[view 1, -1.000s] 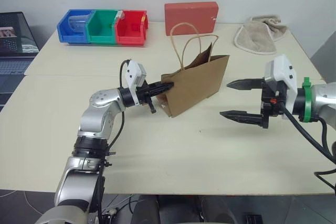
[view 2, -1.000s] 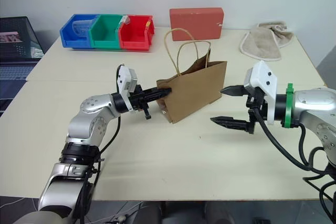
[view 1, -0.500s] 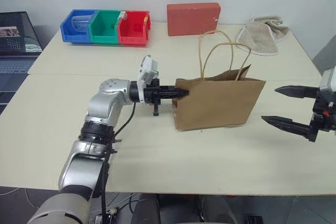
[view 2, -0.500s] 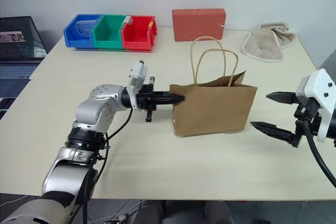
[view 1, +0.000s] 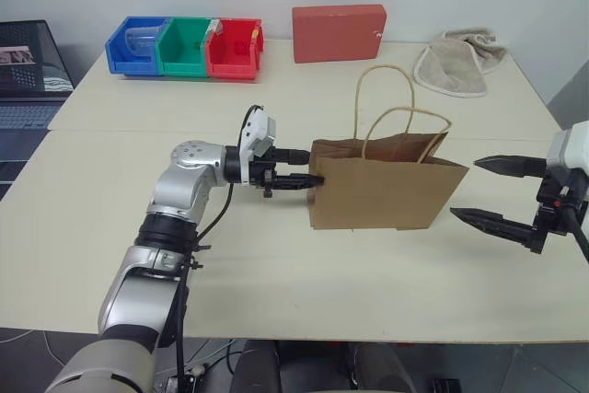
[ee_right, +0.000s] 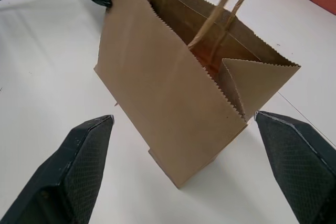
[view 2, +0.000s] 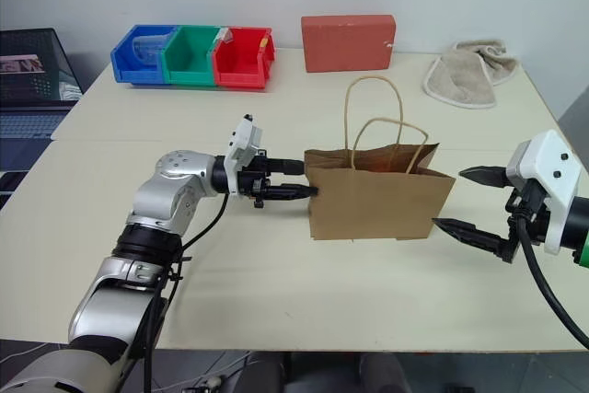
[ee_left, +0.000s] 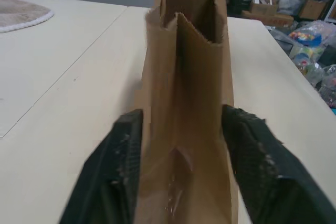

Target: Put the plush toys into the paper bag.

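I see the paper bag point(view 1: 382, 192) standing upright near the middle of the counter point(view 1: 276, 264), its mouth open at the top and both cord handles point(view 1: 386, 103) arching above it. Looking down through the right wrist view, I can make out something orange deep inside the bag, but I cannot tell what it is.

My left gripper point(view 1: 308, 168) sits at the bag's left end, pointing sideways toward it. In the left wrist view its two black fingers point(ee_left: 118, 166) stand apart on either side of the bag's narrow folded end, close to the paper; I cannot tell whether the pads are actually touching it. The jaws are parted, not clamped.

My right gripper point(view 1: 479, 189) hangs just off the bag's right end, aimed back toward it. Its fingers point(ee_right: 79, 166) are spread wide and hold nothing, with a clear gap between the tips and the paper.

At the far edge of the counter I see a red box point(view 1: 338, 32) directly behind the bag, well apart from it. To its left are three small bins in a row, blue point(view 1: 133, 45), green point(view 1: 181, 45) and red point(view 1: 232, 46), touching side to side. A beige towel point(view 1: 457, 62) lies crumpled at the far right corner. A laptop point(view 1: 28, 71) sits off the counter's left end.
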{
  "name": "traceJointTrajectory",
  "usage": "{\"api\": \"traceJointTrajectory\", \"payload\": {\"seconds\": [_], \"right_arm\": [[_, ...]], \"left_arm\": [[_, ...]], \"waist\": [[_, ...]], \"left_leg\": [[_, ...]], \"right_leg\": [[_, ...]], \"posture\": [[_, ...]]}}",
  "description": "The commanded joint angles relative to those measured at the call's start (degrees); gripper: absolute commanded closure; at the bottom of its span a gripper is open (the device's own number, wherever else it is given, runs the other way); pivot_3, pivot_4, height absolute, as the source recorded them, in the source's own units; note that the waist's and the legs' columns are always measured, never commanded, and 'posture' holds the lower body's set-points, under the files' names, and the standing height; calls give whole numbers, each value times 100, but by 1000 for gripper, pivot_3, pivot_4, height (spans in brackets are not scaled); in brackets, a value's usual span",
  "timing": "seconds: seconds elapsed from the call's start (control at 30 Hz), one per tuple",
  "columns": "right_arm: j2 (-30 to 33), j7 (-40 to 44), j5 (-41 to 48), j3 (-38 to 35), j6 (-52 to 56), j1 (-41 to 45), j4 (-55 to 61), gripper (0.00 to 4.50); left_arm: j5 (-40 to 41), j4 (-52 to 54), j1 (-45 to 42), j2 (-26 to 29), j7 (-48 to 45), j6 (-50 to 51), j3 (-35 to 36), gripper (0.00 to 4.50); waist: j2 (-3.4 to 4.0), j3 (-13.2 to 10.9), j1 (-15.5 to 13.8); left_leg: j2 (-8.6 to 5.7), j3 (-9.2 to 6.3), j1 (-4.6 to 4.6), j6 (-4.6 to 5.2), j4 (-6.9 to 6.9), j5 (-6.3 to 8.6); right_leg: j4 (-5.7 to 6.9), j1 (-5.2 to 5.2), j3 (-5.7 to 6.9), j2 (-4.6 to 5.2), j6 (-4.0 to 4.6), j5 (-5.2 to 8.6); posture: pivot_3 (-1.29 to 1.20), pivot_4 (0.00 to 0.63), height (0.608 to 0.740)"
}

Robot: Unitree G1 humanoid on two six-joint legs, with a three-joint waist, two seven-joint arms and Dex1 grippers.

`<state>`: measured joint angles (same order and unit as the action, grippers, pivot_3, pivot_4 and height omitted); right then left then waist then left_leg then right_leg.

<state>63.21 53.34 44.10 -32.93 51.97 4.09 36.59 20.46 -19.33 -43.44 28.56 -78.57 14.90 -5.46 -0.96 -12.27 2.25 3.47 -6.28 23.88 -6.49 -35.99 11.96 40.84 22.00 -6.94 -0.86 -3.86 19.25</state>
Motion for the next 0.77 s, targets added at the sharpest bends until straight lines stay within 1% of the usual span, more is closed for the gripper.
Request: {"api": "traceJointTrajectory", "payload": {"seconds": [0.03,0.07,0.1,0.23,0.27,0.33,0.37,0.43,0.53,0.77], "right_arm": [[221,252,-14,-58,-217,83,-148,0],[303,340,-88,-57,-290,85,-256,0],[406,460,-185,-77,-372,67,-395,0],[747,944,-544,-129,-757,-54,-944,0],[826,1059,-640,-124,-884,-37,-1128,0],[1063,1431,-896,-115,-1215,4,-1718,0],[1146,1574,-984,-102,-1343,22,-1935,0],[1241,1750,-1085,17,-1595,133,-2303,0],[1300,1865,-1202,313,-1848,382,-2671,0],[1221,1830,-1271,783,-1919,754,-2748,0]], "left_arm": [[93,800,281,384,295,152,359,704],[63,1059,443,566,365,217,426,267],[65,1354,627,798,413,328,523,37],[-86,2161,1167,1605,643,726,671,12],[-75,2368,1329,1813,722,837,793,12],[-61,2878,1880,2369,811,1038,1259,12],[-16,3054,2089,2545,846,1096,1443,12],[95,3251,2370,2694,1005,1256,1689,12],[283,3509,2708,2777,1124,1548,1924,12],[486,3671,2894,2743,1376,1734,2039,12]], "waist": [[1,0,9],[1,0,8],[1,0,15],[0,0,32],[1,-1,33],[2,-2,37],[2,-2,54],[1,-1,58],[3,-2,59],[4,-2,91]], "left_leg": [[1,0,0,0,0,0],[1,0,-1,0,0,0],[1,-1,-1,0,0,0],[3,1,-2,0,0,0],[3,1,-2,0,1,0],[2,3,-2,0,-2,0],[2,9,-2,0,0,0],[5,12,-5,1,2,1],[4,14,-6,0,1,1],[8,21,-7,1,2,1]], "right_leg": [[0,0,0,0,0,0],[1,0,1,0,0,0],[1,0,1,0,0,0],[0,0,1,1,0,0],[-1,0,0,1,0,0],[-2,-1,-1,2,-1,1],[-5,1,-5,3,-1,1],[-7,1,-6,4,-1,1],[-8,0,-8,4,-3,3],[-6,5,-13,2,-2,3]], "posture": [[0,150,740],[0,150,740],[0,150,740],[0,150,740],[0,150,740],[0,150,740],[0,150,740],[0,150,740],[0,150,740],[0,150,740]]}}
